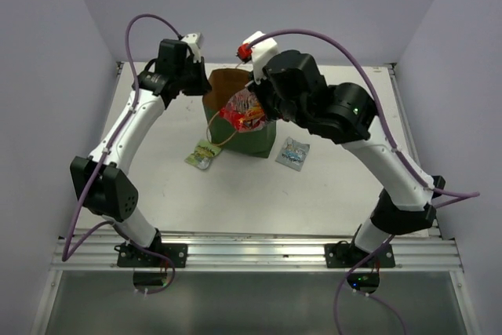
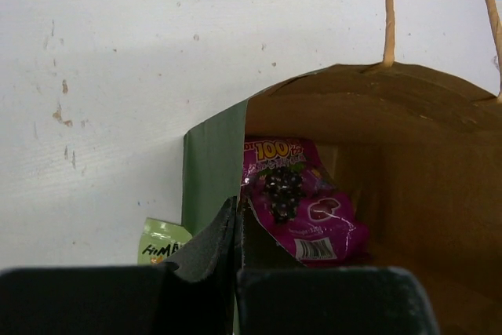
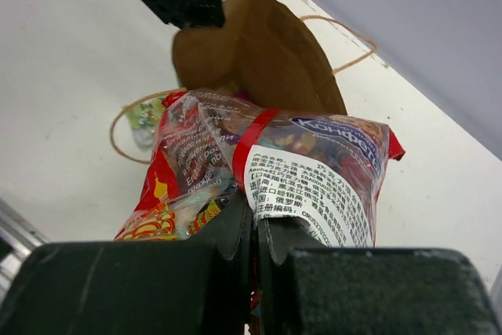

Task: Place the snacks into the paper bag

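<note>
The paper bag stands upright mid-table, dark green outside, brown inside. My left gripper is shut on its back-left rim; in the left wrist view the gripper pinches the green wall. The purple bag lies inside. My right gripper is shut on the red candy bag and holds it over the bag's mouth; the right wrist view shows the gripper and the candy bag. The yellow-green packet and grey-blue packet lie on the table.
The bag's orange-tan handles show in the left wrist view and the right wrist view. The yellow-green packet lies front-left of the bag and the grey-blue packet front-right of it. Walls close in the table at the back and sides.
</note>
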Controlling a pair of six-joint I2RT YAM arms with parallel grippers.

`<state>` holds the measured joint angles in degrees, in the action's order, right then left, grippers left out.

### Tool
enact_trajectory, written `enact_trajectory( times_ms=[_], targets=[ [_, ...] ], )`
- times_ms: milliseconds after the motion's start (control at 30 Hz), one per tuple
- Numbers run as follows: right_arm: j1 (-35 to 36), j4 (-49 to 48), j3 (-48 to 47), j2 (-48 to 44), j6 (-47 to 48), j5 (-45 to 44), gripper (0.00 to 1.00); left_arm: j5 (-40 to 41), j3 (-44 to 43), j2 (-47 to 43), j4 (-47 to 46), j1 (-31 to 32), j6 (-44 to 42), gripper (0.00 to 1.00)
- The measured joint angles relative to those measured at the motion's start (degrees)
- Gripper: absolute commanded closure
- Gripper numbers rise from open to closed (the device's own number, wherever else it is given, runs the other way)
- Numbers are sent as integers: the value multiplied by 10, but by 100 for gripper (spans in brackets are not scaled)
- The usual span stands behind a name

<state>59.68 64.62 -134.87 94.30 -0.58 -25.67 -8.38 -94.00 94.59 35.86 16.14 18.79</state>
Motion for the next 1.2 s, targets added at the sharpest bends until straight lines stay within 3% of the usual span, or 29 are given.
enact_trajectory(
  times_ms=[400, 667, 1133, 1200],
  targets=[
    [-88, -66, 57, 26, 22, 10, 100, 10, 10, -23, 30, 17, 26, 100],
    [-96, -71, 0, 74, 22, 22, 100, 13, 11, -25, 30, 34, 32, 100],
    [-97, -42, -2, 103, -28, 41, 100, 16, 11, -28, 31, 49, 36, 100],
    [-97, -41, -1, 108, -31, 38, 95, 16, 12, -29, 32, 50, 38, 100]
  ],
)
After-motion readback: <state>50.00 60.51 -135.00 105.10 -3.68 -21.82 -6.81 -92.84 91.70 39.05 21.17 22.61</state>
